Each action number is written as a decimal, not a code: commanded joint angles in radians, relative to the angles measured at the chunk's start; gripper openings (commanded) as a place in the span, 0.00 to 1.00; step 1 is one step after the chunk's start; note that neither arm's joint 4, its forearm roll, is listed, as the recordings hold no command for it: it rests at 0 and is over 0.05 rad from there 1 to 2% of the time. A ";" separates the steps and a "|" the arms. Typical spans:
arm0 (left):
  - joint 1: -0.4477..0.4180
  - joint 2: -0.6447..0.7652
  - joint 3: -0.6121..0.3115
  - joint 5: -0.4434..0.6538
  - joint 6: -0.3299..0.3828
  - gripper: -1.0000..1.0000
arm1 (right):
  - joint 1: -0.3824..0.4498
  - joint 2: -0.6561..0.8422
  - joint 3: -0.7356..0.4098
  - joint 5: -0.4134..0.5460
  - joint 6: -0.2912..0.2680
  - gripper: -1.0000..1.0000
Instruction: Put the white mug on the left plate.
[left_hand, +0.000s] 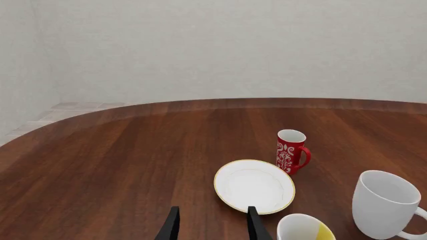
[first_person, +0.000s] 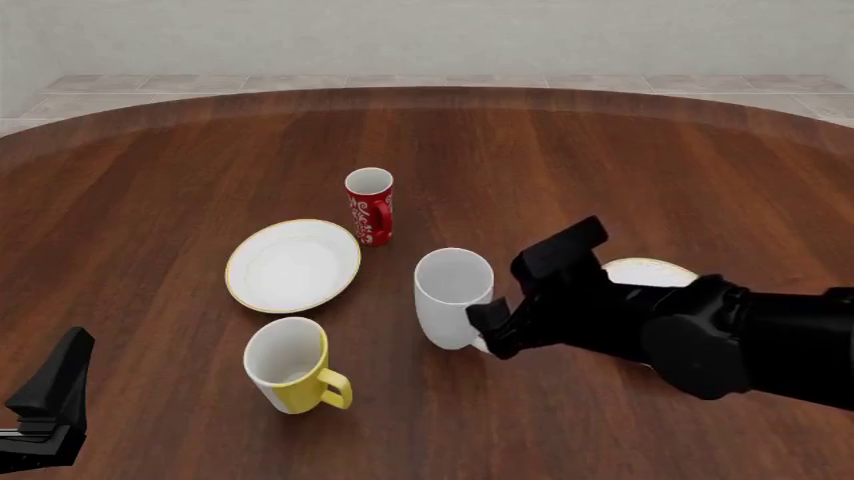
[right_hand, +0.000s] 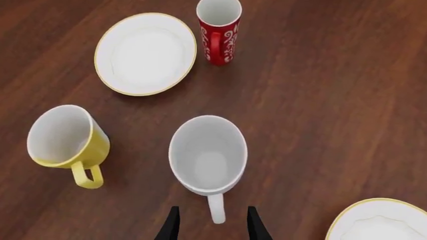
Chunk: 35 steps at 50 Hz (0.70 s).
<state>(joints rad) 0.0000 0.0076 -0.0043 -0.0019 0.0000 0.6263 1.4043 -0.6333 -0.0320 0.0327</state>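
Left tool (first_person: 40, 410) parked low at near desk edge, fingers spread, nothing between. Yellow ceramic mug with white inside (first_person: 291, 366) next, upright. Right tool (right_hand: 210, 226) spread, straddling handle of tall glossy white mug (right_hand: 208, 155), not pinching; front view hides that gap. Left white gold-rimmed plate (first_person: 294, 265) just beyond, bare. Red patterned mug (first_person: 370, 206) farthest on brown wooden desk (first_person: 200, 150).

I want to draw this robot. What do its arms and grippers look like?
Both arms are plain black. The right arm is chunky, with rounded joints and a boxy block near its gripper. Each gripper has two thin, flat black fingers. Only a dark angular bit of the left arm shows. No cables or markings are visible.
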 joint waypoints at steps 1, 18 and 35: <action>0.000 0.000 0.000 0.000 0.000 1.00 | 0.005 0.017 0.002 -0.011 0.006 1.00; -0.001 0.000 0.000 0.000 0.000 1.00 | 0.006 0.040 0.009 -0.029 0.010 1.00; -0.003 0.001 0.000 0.000 0.000 1.00 | 0.000 0.067 0.016 -0.054 0.013 1.00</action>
<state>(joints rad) -0.0017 0.0080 -0.0043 -0.0020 -0.0001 0.6306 1.4560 -0.6209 -0.0725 0.0451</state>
